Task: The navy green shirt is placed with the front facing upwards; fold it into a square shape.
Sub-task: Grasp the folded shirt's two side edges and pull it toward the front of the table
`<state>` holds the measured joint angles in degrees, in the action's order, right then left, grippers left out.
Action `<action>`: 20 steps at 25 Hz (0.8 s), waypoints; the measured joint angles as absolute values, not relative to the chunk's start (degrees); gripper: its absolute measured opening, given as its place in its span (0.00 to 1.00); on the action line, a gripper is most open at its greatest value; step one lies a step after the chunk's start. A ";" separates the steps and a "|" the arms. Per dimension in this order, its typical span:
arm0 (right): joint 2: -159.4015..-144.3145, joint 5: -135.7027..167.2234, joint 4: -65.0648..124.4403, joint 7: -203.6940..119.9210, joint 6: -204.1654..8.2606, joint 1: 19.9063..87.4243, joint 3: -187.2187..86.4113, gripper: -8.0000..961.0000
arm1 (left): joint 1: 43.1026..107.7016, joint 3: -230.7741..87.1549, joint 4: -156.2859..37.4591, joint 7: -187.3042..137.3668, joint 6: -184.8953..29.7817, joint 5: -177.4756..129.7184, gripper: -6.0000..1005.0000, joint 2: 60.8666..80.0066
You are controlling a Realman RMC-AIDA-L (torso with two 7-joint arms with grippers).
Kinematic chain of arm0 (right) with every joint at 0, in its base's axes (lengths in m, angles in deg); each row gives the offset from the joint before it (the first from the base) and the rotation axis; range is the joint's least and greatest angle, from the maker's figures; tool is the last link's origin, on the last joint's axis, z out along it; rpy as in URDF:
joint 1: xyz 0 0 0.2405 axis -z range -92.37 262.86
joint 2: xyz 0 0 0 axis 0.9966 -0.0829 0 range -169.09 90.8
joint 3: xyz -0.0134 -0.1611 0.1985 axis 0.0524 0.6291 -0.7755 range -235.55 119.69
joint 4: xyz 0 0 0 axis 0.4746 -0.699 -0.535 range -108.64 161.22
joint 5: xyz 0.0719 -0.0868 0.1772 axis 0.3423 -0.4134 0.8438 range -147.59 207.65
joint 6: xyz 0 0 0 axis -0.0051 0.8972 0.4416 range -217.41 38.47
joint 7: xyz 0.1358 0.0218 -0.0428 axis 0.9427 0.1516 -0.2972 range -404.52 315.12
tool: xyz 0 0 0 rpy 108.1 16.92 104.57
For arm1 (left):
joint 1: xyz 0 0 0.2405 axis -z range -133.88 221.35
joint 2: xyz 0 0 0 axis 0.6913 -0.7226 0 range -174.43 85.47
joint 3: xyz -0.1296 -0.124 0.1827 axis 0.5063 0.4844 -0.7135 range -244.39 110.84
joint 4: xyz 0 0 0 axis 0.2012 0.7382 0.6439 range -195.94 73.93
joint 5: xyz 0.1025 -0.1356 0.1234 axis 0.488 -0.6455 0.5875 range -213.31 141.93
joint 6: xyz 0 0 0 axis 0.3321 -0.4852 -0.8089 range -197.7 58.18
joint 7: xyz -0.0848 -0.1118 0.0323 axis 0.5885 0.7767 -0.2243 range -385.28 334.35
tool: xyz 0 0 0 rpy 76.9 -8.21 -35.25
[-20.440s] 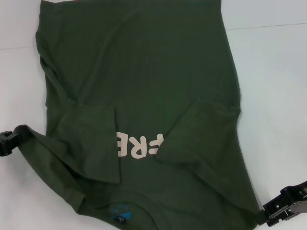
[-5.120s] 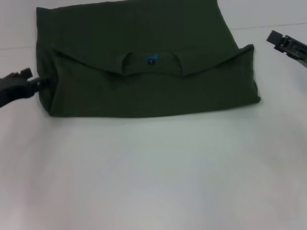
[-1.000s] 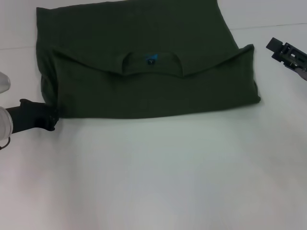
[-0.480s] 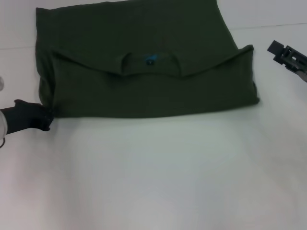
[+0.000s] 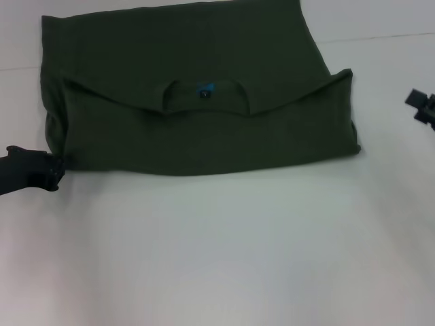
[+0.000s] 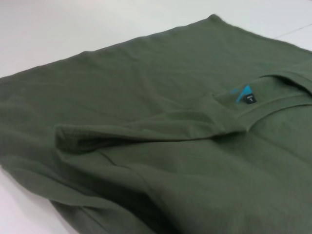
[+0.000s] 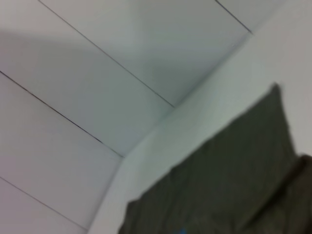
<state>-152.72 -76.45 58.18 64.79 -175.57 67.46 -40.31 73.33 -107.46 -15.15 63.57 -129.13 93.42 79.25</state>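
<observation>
The nearest part of the white desk point(image 5: 224, 258) was seen bare in the head view. Beyond it, the navy green shirt point(image 5: 204, 129) was laid flat across the far half of the desk, folded into a wide band. Its near edge was formed by a straight fold running from side to side. The upper layer was turned over the lower one, so that the collar opening was shown at the middle of the band, with the blue neck label point(image 5: 204, 89) inside it. None of the chest lettering could be seen on the cloth. A further strip of plain green cloth was left showing behind the folded layer, up to the far edge of the view.

The left gripper point(image 5: 53, 171) was placed low at the near left corner of the shirt, its tip touching or just beside the cloth there; whether its fingers were open or closed could not be told. In the left wrist view the folded layers and the label point(image 6: 245, 93) were seen close up, with a rolled crease across the cloth.

The right gripper point(image 5: 423, 107) was held well apart from the shirt at the right edge of the view, and the state of its fingers could not be told either.
</observation>
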 joint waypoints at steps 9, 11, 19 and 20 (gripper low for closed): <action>-150.76 -86.98 64.35 81.04 -176.28 66.40 -40.07 0.90 | 73.46 -107.94 -14.68 63.10 -131.52 93.42 0.03 79.32; -150.11 -89.11 64.44 83.91 -176.54 65.65 -39.85 0.90 | 73.55 -108.05 -14.68 63.09 -131.91 93.42 0.03 79.30; -149.33 -92.55 64.60 90.03 -175.15 62.49 -39.47 0.90 | 73.31 -108.01 -14.68 62.98 -132.58 93.42 0.03 79.27; -149.54 -92.56 64.47 90.03 -174.41 61.97 -39.33 0.90 | 73.29 -107.99 -14.68 62.97 -132.59 93.42 0.03 79.26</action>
